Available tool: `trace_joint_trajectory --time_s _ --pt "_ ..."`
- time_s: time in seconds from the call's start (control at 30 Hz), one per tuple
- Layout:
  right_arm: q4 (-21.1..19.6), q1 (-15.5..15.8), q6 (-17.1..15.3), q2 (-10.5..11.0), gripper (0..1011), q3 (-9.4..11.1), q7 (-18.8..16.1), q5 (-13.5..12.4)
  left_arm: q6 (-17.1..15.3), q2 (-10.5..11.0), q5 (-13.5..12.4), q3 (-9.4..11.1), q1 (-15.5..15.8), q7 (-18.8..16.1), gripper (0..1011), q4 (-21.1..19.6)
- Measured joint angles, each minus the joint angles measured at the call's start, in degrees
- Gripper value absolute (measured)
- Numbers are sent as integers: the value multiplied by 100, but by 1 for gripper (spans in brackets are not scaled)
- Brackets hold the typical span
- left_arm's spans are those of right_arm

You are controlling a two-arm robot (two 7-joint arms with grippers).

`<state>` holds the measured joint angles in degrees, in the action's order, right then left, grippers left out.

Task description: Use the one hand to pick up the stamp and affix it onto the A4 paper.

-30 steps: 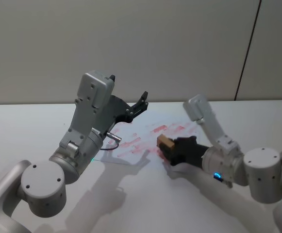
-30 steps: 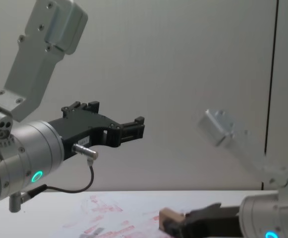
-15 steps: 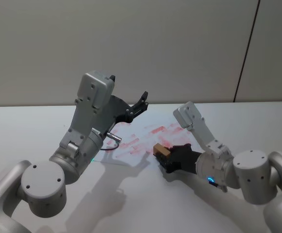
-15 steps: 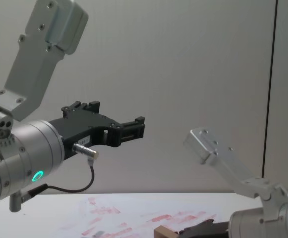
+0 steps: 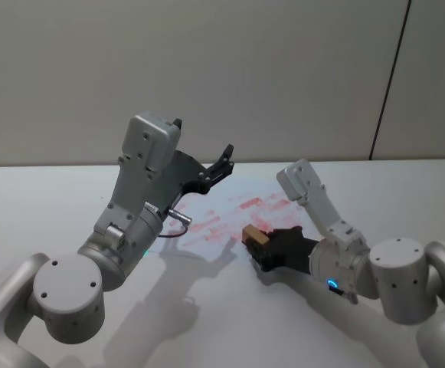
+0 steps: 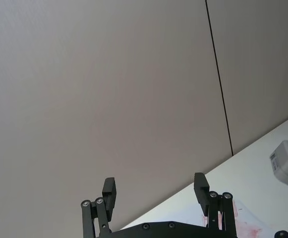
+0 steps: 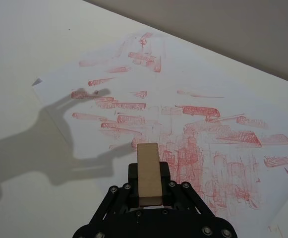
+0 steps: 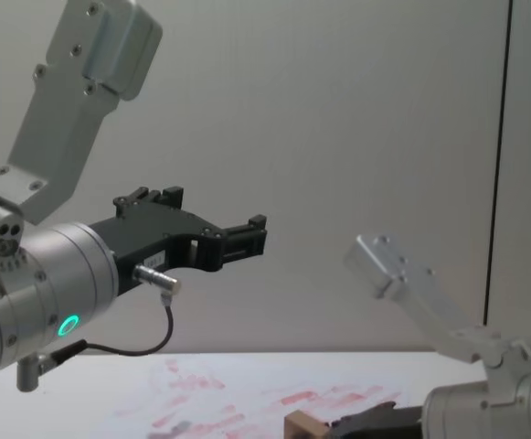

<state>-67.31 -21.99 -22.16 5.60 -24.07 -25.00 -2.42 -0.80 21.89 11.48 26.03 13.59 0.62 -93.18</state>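
right gripper (image 7: 148, 174) jaws pinching the wooden stamp (image 7: 148, 157) across its narrow sides, long axis pointing straight out past the fingertips; A4 paper (image 7: 208, 89) lies ahead and below the stamp's tip, contact unclear; left gripper (image 6: 154, 184) parked high, jaws spread

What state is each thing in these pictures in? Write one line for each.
right gripper, shut on the stamp, low at the near edge of the A4 paper.
stamp, gripped, sticking out past the fingers; contact with the paper unclear.
A4 paper, flat on the table, covered with red imprints.
left gripper, open, empty, raised above the table.
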Motion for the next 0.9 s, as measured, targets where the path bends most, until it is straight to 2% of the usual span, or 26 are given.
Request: trace_joint_trajectory --time_s 0.13,0.3,0.37,0.43,0.47,0.57,0.77,0.8,0.9 --pt "-201 39 34 49 221 62 19 -161 0 0 0 0 0 0 1001 0" --pt "-775 169 50 220 220 244 70 -535 0 0 0 0 0 0 1001 0" --pt "-846 191 44 249 221 270 79 -578 0 0 0 0 0 0 1001 0" --pt "-1135 302 13 385 221 379 116 -729 0 0 0 0 0 0 1001 0" --pt "-1135 302 13 385 221 379 116 -729 0 0 0 0 0 0 1001 0" --pt "-1448 457 -51 569 220 504 159 -885 0 0 0 0 0 0 1001 0" --pt "-1819 714 -206 877 220 681 211 -1022 0 0 0 0 0 0 1001 0" --pt "-1819 714 -206 877 220 681 211 -1022 0 0 0 0 0 0 1001 0" --pt "-1988 885 -302 1079 221 777 217 -1049 0 0 0 0 0 0 1001 0"
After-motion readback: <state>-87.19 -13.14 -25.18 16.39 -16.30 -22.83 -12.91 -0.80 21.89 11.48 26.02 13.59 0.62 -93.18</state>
